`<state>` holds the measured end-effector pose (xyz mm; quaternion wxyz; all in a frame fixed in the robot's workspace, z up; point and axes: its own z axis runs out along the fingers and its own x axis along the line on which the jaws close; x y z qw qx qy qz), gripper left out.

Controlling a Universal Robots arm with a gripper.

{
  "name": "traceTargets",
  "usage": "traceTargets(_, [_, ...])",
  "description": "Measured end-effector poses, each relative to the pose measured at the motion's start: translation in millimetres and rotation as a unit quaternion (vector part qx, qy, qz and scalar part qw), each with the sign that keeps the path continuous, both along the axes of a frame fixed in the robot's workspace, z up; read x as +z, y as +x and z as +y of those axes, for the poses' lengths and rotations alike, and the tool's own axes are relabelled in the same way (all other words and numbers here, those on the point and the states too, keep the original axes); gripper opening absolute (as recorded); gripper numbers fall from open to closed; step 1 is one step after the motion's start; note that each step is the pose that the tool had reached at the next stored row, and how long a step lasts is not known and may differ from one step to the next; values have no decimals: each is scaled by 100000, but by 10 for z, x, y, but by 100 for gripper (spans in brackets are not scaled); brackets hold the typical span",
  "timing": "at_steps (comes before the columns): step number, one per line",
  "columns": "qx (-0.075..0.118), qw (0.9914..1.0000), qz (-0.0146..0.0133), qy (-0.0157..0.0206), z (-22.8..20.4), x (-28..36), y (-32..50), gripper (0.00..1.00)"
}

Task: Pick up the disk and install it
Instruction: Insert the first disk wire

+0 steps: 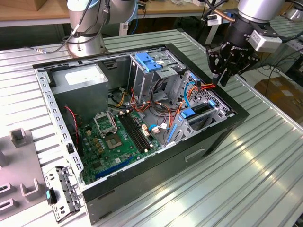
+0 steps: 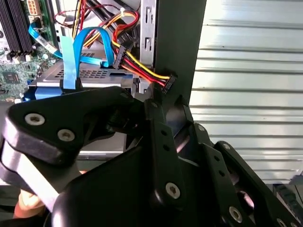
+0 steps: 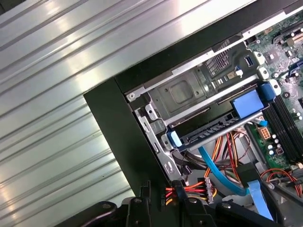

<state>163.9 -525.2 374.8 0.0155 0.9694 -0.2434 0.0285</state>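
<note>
My gripper (image 1: 219,81) hangs over the corner of the open computer case (image 1: 236,118) at the exterior view's right. Its fingers stand part open around a black power connector (image 2: 168,83) with taut red, yellow and black wires, right at the case's rim; the same connector (image 3: 177,188) lies between the fingertips in the first wrist view. The disk (image 3: 213,126), framed by blue rails, sits inside the metal drive cage (image 3: 184,92) below my gripper. In the exterior view the disk (image 1: 196,112) shows in the cage's slot with a blue tab.
A light-blue flat cable (image 2: 71,56) loops over the cage. The motherboard (image 1: 118,137), a grey power supply (image 1: 80,75) and a blue bracket (image 1: 149,61) fill the case. The arm's base (image 1: 85,38) stands behind it; grey fixtures (image 1: 19,137) lie at the exterior view's left on the ribbed table (image 1: 265,165).
</note>
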Motion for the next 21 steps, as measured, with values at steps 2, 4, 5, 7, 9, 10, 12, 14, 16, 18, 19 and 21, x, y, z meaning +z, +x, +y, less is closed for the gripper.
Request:
traceTargets(2, [-6, 100000, 1, 38, 38, -30, 0, 32])
traceTargets(4, [-4, 100000, 0, 36, 41, -56, 0, 32])
traceTargets(5, [-4, 100000, 0, 30, 41, -67, 0, 32])
traceTargets(7, [-3, 100000, -2, 19, 41, -72, 0, 32])
traceTargets(9, [-3, 100000, -16, 20, 41, -72, 0, 24])
traceTargets(10, [-2, 100000, -15, 37, 41, -66, 0, 24])
traceTargets(12, [-1, 100000, -14, 32, 41, -32, 0, 16])
traceTargets(14, [-1, 100000, -13, 24, 41, -11, 0, 16])
traceTargets(16, [-3, 100000, -13, 9, 41, -10, 0, 16])
traceTargets(18, [-1726, 99985, -14, -38, 41, -11, 0, 16])
traceTargets(19, [-2480, 99969, -14, -35, 41, -12, 0, 16])
traceTargets(21, [-4216, 99911, -14, -43, 41, -14, 0, 16])
